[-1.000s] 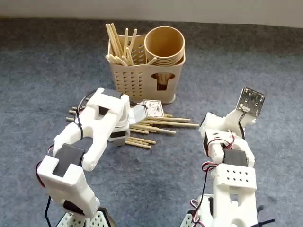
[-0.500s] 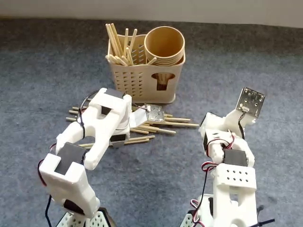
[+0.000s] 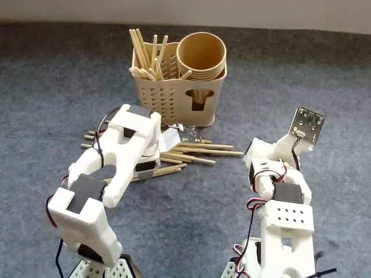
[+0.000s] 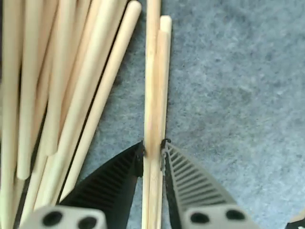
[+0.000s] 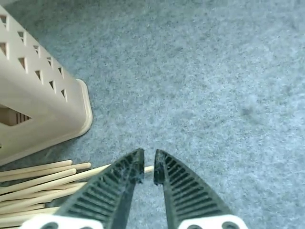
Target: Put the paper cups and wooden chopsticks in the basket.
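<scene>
We see a grey tabletop (image 3: 301,69) with a beige slotted basket (image 3: 174,101) standing upright at its far side. A stack of paper cups (image 3: 201,55) sits in one compartment, and a bundle of wooden chopsticks (image 3: 146,55) stands in the compartment beside it. Loose chopsticks (image 3: 200,152) lie flat on the tabletop just in front of the basket. The left arm (image 3: 122,156) is bent low over this pile. In its wrist view, the left tool (image 4: 153,151) is clamped on a pair of chopsticks (image 4: 156,86), one jaw pressing from each side, with others lying just beside. The right tool (image 5: 148,172) hangs above the tabletop near a basket corner, its jaws drawn almost together with nothing between them. We judge that the step in hand is collecting the loose chopsticks and that the cups are already done. The next move calls for lifting the gripped pair clear of the pile, tipping it upright, and lowering it into the chopstick compartment without snagging the sticks standing there.
</scene>
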`<act>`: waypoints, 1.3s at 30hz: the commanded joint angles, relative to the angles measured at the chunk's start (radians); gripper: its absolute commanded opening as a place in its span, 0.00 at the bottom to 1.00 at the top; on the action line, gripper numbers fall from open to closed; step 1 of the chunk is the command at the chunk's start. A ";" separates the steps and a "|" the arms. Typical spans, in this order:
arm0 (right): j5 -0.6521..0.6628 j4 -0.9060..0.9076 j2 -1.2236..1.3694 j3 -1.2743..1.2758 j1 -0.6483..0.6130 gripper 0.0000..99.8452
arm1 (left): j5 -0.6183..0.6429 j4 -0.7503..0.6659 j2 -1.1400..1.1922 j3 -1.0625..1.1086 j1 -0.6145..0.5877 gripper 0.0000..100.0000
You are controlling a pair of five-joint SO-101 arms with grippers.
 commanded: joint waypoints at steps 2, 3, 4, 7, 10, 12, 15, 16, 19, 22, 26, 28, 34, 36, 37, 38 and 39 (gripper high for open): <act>-0.002 -0.027 -0.016 -0.008 -0.007 0.05 | 0.012 0.005 0.001 -0.036 0.005 0.07; -0.002 -0.027 -0.016 -0.008 -0.007 0.05 | 0.012 0.005 0.001 -0.035 0.004 0.07; -0.002 -0.027 -0.016 -0.008 -0.007 0.05 | 0.012 0.005 0.002 -0.033 0.004 0.07; -0.002 -0.027 -0.016 -0.008 -0.007 0.05 | 0.012 0.009 0.007 -0.033 0.004 0.06; -0.002 -0.027 -0.016 -0.008 -0.007 0.05 | 0.015 0.012 0.008 -0.031 0.008 0.02; -0.002 -0.027 -0.016 -0.008 -0.007 0.05 | 0.017 0.012 0.008 -0.031 0.008 0.01; -0.002 -0.027 -0.016 -0.008 -0.007 0.05 | 0.018 0.028 -0.001 -0.031 0.007 0.01; -0.002 -0.027 -0.016 -0.008 -0.007 0.05 | 0.018 0.058 -0.002 -0.041 0.007 0.01; -0.002 -0.027 -0.016 -0.008 -0.007 0.05 | 0.018 0.133 -0.042 -0.059 0.008 0.01; -0.002 -0.027 -0.016 -0.008 0.007 0.05 | 0.018 0.164 -0.137 -0.058 0.004 0.01; -0.002 -0.027 -0.018 -0.008 0.025 0.05 | 0.040 0.189 -0.268 -0.058 0.005 0.01; -0.002 -0.027 -0.018 -0.008 0.025 0.05 | 0.091 0.190 -0.321 -0.065 0.008 0.01; -0.002 -0.027 -0.018 -0.008 0.025 0.05 | 0.187 0.187 -0.489 -0.113 0.007 0.01; -0.002 -0.027 -0.018 -0.008 0.025 0.05 | 0.242 0.184 -0.541 -0.147 0.007 0.01; -0.002 -0.027 -0.018 -0.008 0.025 0.05 | 0.272 0.184 -0.562 -0.163 0.007 0.01; -0.002 -0.027 -0.018 -0.008 0.025 0.05 | 0.305 0.184 -0.579 -0.182 0.007 0.01; -0.002 -0.027 -0.018 -0.008 0.025 0.05 | 0.338 0.184 -0.598 -0.200 0.007 0.01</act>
